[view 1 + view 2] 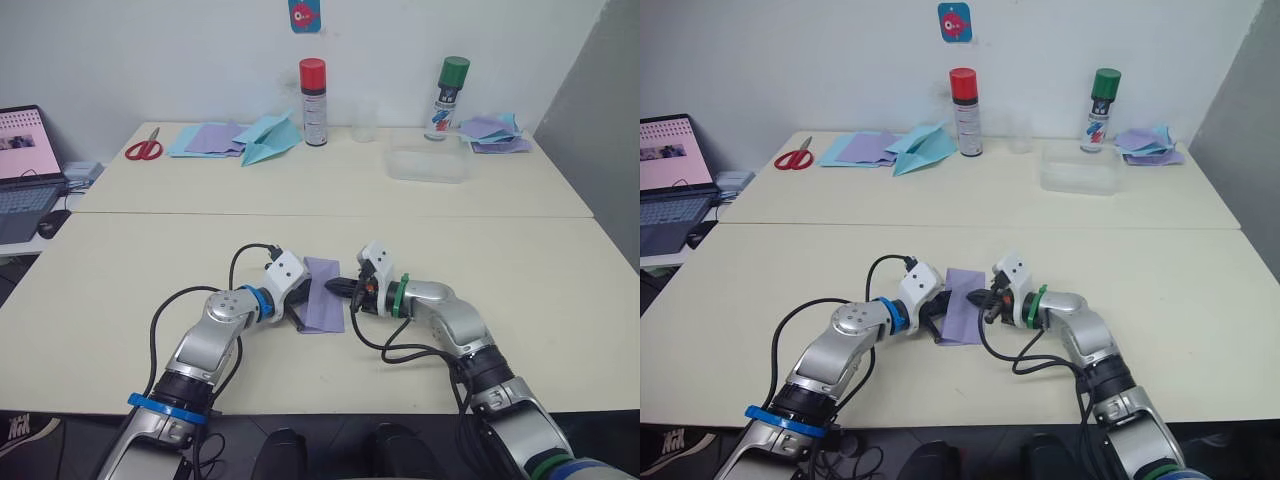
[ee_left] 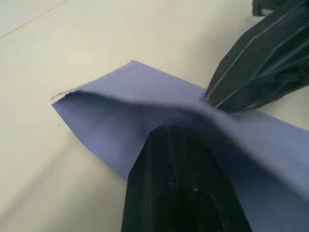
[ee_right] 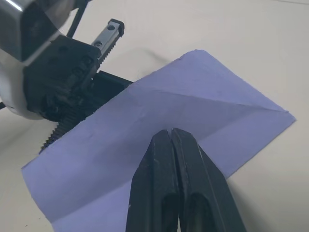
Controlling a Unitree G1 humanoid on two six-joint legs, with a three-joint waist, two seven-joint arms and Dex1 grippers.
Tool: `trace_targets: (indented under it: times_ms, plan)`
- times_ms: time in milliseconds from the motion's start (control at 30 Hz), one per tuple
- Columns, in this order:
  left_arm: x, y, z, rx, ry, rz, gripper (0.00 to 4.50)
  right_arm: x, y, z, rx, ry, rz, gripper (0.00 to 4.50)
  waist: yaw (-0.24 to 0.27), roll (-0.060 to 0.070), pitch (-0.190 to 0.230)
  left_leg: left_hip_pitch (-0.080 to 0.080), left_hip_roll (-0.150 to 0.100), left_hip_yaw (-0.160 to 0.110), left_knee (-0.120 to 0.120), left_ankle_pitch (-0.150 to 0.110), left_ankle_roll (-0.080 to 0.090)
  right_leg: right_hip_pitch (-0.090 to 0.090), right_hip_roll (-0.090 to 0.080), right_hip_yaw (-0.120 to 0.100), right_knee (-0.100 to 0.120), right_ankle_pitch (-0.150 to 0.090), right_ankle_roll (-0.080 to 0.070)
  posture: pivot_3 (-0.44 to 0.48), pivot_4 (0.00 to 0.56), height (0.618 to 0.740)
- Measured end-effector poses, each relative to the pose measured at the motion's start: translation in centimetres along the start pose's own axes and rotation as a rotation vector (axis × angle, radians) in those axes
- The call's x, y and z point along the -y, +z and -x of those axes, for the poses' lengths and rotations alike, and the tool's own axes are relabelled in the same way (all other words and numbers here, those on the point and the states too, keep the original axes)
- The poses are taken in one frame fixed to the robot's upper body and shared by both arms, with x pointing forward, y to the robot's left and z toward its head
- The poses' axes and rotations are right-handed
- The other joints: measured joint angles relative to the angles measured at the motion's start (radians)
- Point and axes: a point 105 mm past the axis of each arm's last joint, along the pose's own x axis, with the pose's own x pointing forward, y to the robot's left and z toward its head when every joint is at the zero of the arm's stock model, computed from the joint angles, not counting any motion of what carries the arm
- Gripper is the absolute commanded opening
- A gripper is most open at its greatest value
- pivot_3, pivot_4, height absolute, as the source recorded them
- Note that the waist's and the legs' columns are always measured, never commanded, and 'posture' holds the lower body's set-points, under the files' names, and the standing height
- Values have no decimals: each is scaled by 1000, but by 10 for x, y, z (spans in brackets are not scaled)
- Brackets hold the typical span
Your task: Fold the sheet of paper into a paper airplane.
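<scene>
The sheet of paper (image 1: 323, 295), pale lavender and folded into a narrow strip, lies on the near table between my two grippers. My left gripper (image 1: 299, 301) is at its left edge. In the left wrist view its shut fingers (image 2: 176, 159) rest on the paper's lower layer, tips against a raised fold. My right gripper (image 1: 345, 288) comes in from the right, shut, its tips (image 3: 172, 133) pressing down on the top of the paper (image 3: 159, 111). A diagonal crease runs to the paper's far corner. This paper is not yet a finished paper airplane.
On the far table are a light blue paper plane (image 1: 270, 140), flat sheets (image 1: 212, 138), red scissors (image 1: 143, 150), a red-capped can (image 1: 314, 88), a green-capped can (image 1: 450, 95), a clear tub (image 1: 430, 162) and crumpled scraps (image 1: 495, 130). A laptop (image 1: 25, 160) stands at far left.
</scene>
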Motion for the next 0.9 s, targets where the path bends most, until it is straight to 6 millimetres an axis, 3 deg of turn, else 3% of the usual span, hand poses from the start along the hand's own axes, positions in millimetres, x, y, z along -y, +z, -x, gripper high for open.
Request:
trace_targets:
  times_ms: [167,433,600,700,900]
  plan:
    - [-5,-3,11,-27,22,13,0,-2,-9,-8,-39,2,48,68,-9,0,0,0,1,0,-2,0,0,-1,0,1,0,0,0,0,150,740]
    - [-30,-11,55,-136,129,54,0,-5,-6,-13,-83,12,130,68,-25,-1,1,4,1,-2,-14,0,0,-3,3,0,0,-4,-6,0,150,740]
    - [-40,16,66,-12,164,100,0,-5,-5,-13,-86,9,142,68,-24,-3,2,4,2,-2,-14,0,0,-3,2,-1,0,-4,-8,0,150,740]
    - [-27,33,63,61,84,108,0,-5,-4,-13,-86,11,147,68,-25,-4,3,4,2,-1,-14,0,0,-3,1,1,-1,-5,-7,0,150,740]
    - [3,35,40,62,-22,124,0,-5,-4,-13,-84,13,157,68,-25,-4,3,4,2,-1,-14,0,0,-3,1,0,-1,-5,-7,0,150,740]
